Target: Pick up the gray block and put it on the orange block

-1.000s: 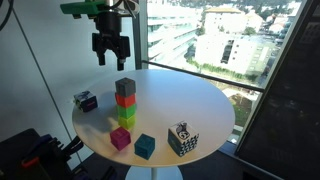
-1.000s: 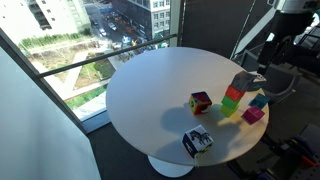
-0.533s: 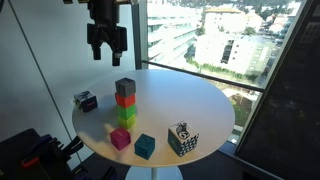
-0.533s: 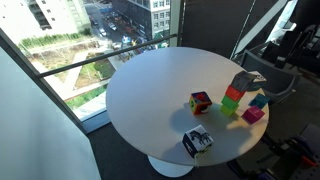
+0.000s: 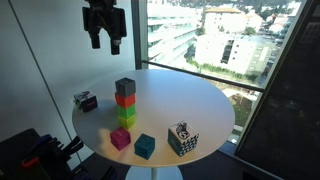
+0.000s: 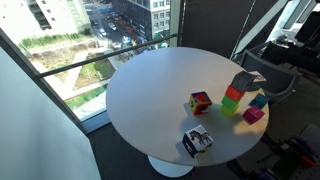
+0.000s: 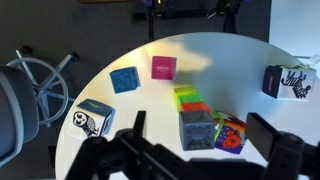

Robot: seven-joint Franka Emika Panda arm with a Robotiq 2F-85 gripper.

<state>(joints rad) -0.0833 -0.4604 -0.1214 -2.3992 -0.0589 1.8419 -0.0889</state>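
Up in the upper left the gripper (image 5: 105, 42) hangs spread and empty, gray block (image 5: 125, 87) stacked on orange block (image 5: 125, 101) down-right of it.

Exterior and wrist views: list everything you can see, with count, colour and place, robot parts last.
table: 1, white, round, by the window
gray block: 1, dark gray, top of the stack
orange block: 1, red-orange, middle of the stack, under the gray block
green cube: 1, lime, third from the top of the stack, on a yellow cube
magenta cube: 1, magenta, on the table near the stack
teal cube: 1, teal, beside the magenta cube
patterned cubes: 2, black-and-white, one near the teal cube, one at the table edge on the stack's other side
multicoloured cube: 1, mixed colours, apart from the stack
gripper: 1, black, open and empty, high above the table
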